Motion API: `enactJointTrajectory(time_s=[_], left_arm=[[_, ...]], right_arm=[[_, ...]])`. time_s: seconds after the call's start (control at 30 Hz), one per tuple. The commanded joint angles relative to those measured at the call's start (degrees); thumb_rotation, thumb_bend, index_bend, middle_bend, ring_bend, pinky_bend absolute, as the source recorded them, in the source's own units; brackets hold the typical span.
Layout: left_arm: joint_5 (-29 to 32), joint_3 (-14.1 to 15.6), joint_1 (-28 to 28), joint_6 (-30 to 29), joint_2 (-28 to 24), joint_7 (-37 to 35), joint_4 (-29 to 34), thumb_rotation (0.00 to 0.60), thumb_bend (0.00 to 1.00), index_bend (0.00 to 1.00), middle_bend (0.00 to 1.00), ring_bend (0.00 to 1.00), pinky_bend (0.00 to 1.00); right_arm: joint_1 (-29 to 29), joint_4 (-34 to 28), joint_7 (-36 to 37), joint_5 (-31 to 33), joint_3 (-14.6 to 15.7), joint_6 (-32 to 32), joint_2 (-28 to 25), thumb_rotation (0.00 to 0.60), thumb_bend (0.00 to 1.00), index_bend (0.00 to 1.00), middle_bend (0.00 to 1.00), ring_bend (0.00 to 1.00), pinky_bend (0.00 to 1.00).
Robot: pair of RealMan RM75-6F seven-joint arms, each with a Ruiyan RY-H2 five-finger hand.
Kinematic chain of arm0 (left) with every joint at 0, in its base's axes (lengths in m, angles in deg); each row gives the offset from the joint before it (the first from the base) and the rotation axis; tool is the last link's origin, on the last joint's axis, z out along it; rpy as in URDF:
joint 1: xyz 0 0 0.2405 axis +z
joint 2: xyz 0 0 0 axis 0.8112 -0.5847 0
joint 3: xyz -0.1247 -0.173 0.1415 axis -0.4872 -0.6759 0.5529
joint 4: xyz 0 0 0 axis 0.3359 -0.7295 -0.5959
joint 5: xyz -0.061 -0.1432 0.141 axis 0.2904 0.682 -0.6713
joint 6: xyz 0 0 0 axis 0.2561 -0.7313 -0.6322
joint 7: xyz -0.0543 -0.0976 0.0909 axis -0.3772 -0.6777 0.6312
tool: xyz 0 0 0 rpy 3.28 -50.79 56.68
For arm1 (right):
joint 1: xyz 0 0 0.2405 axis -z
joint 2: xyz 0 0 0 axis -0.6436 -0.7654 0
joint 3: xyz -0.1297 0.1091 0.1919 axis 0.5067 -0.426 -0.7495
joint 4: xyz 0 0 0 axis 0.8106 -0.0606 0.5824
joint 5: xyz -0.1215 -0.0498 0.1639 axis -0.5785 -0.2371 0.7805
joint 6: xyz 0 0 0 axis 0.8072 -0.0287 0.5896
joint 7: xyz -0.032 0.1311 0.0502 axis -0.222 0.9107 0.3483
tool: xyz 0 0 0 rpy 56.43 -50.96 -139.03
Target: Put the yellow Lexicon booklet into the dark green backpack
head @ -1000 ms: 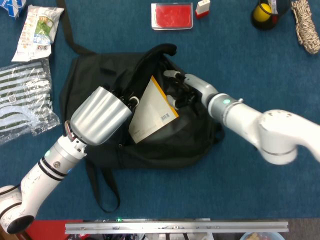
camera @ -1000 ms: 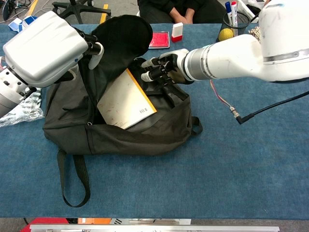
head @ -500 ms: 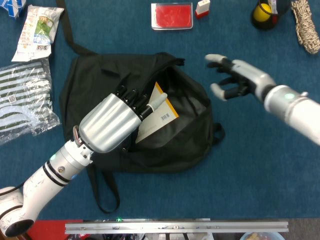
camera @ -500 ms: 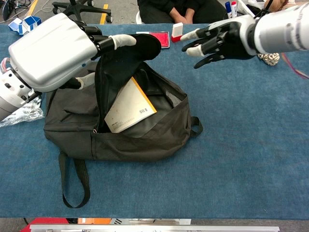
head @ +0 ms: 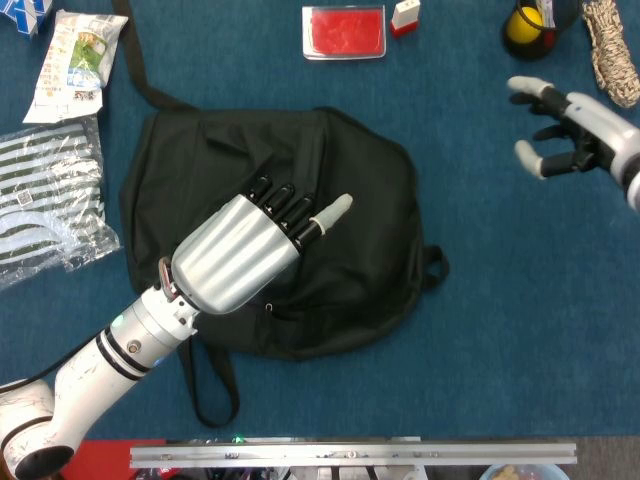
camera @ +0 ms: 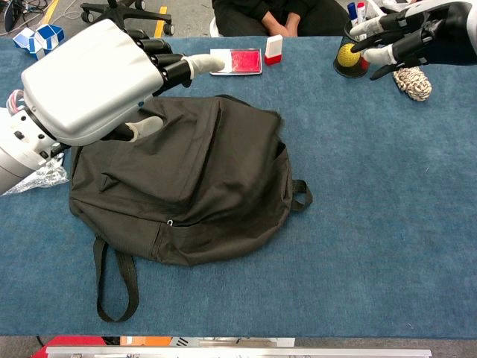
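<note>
A: What do we see along the tabletop's left edge?
B: A striped plastic bag [head: 45, 195] and a snack packet [head: 75, 60].

A: And at the centre?
B: The dark green backpack [camera: 186, 186] lies flat, flap down. Our left hand [head: 250, 250] is over it, fingers extended and grasping nothing. The yellow Lexicon booklet is inside the backpack.

A: Near the far edge?
B: A red tray [head: 344, 31], a yellow ball [camera: 347, 54] and a rope coil [camera: 412, 82].

A: The right hand [camera: 406, 33]?
B: Raised by the far right corner, fingers spread, empty.
</note>
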Motion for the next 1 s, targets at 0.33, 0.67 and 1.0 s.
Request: enactJointTrajectory(time_s=[0.33,0.67,1.0], left_arm=[[6.99,-2.43,0.24,0.44,-2.34,-4.66,-1.99,0.6,0.21,0.1,0.33,0.35,0.45],[23.84,-4.91,3.74,1.09,-9.33,-17.17,-4.96,0.6,0.21,0.11,0.31,0.34,0.44],[31.14,-4.92,9.81,-3.55,-12.1,-27.66,-13.49,0.6,0.21,0.16,0.31,0.33,0.41]], right_arm=[[1.98,2.31,6.92,-11.11,3.49,-1.06,-1.72,0.6,0.51,0.0,0.09,0.03,0.15],[6.37,2.51,4.71,-27.32,6.57,8.57,-0.24,0.6,0.51,0.01,0.13,0.03,0.15],[18.12,5.37,-4.76,-53.05,13.08,34.09,4.87,0.6,0.51,0.11,0.19,0.05,0.15]])
